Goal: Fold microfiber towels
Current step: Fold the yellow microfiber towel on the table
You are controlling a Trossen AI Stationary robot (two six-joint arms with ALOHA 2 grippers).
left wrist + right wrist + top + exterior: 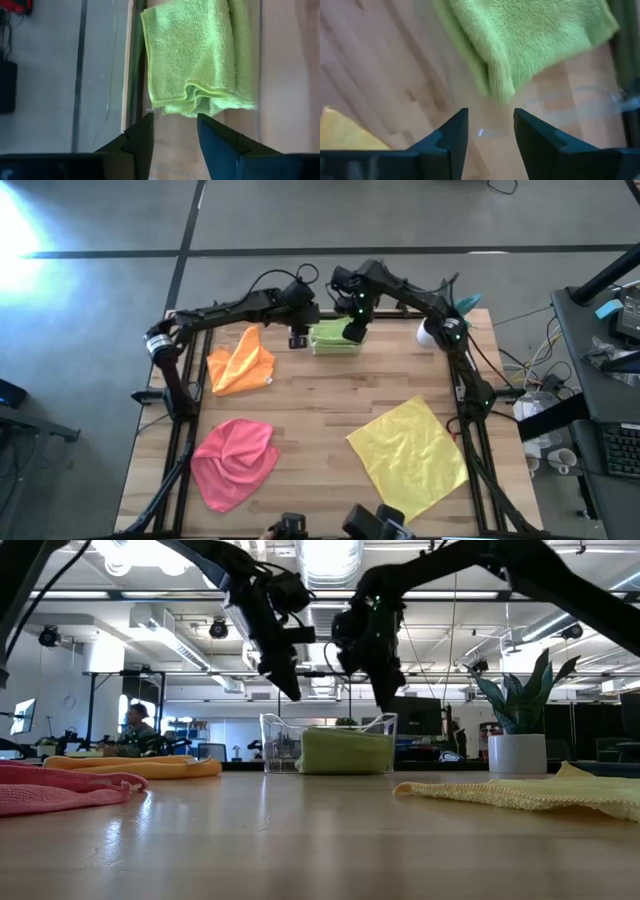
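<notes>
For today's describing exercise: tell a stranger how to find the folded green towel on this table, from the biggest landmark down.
Start at the wooden table and go to its far edge, where both robot arms meet over a clear plastic bin. Inside lies the lime green towel, below the open left gripper and open right gripper. Unlike the orange towel, pink towel and yellow towel on the bare wood, it is neatly folded.

In the high view the right gripper [354, 332] covers part of the green towel [335, 337]; the clear bin [280, 744] around it is hard to see.
</notes>
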